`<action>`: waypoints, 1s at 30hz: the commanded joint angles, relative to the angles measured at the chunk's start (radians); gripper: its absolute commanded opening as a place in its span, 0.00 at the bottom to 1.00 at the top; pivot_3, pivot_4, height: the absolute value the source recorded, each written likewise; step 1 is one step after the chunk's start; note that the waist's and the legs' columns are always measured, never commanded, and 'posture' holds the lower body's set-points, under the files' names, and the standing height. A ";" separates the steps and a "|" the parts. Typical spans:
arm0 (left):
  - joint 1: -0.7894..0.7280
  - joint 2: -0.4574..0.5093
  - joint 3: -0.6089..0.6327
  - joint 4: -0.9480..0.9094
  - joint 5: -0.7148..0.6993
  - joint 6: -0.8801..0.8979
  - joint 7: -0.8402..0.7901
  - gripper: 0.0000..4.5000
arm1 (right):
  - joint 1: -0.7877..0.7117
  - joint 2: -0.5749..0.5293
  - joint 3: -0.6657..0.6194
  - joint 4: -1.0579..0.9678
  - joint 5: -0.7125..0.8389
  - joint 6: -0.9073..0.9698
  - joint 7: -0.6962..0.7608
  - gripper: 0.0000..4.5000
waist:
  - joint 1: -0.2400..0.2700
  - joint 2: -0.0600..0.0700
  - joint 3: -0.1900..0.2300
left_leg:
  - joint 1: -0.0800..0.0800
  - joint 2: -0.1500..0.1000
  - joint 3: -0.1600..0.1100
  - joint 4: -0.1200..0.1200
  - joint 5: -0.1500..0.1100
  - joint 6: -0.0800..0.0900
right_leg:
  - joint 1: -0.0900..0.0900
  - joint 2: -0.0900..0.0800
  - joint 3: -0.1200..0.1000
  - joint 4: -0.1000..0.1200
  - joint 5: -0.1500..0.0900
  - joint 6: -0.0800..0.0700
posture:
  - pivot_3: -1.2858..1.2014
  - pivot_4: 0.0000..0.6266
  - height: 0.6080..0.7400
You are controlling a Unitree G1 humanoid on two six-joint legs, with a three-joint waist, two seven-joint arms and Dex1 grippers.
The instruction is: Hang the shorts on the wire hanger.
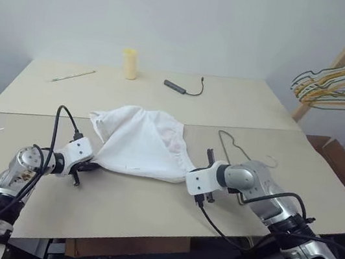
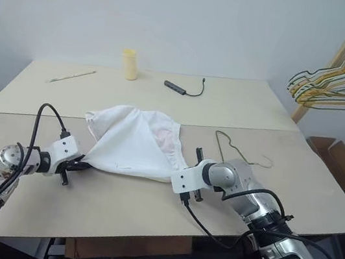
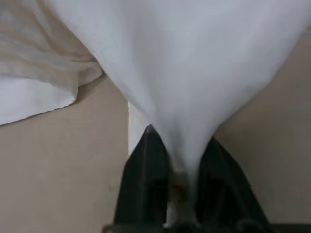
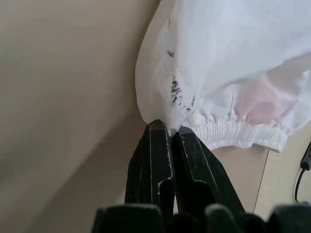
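The white shorts (image 1: 141, 143) lie spread on the beige table (image 1: 147, 207), stretched between both arms. The left gripper (image 3: 179, 167) is clamped on one lower corner of the fabric; the right gripper (image 4: 170, 136) pinches the edge beside the elastic waistband. The wire hanger (image 1: 238, 150) lies flat just beyond the right arm.

We find no readable text, label, brand, number or sign anywhere. Some small dark marks sit on the shorts (image 4: 223, 73) in the middle of the right wrist view, but we cannot read them.
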 commanded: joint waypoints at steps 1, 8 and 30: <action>0.033 0.032 0.007 -0.061 0.001 0.040 -0.003 0.00 | -0.002 -0.002 -0.044 -0.040 0.008 0.021 -0.017 0.00 | -0.005 0.000 0.000 | 0.000 0.000 0.000 0.000 0.000 0.000 | 0.000 0.000 0.000 0.000 0.000 0.000 | 0.47 0.00 1.00; 0.209 0.166 0.062 -0.390 0.071 0.156 0.042 0.00 | 0.028 -0.008 -0.062 -0.108 -0.015 0.091 -0.046 0.00 | -0.031 0.000 0.000 | -0.001 0.001 -0.006 0.000 0.000 0.000 | -0.002 0.000 0.001 0.000 0.000 0.000 | 0.47 0.00 1.00; 1.145 0.224 0.667 -1.347 -0.161 0.684 -0.336 0.00 | 0.185 -0.230 -0.053 -0.430 0.125 0.117 0.244 0.00 | -0.015 -0.002 0.004 | 0.016 0.003 -0.004 -0.004 -0.003 -0.003 | 0.012 0.001 0.000 -0.001 -0.014 0.004 | 0.49 0.00 1.00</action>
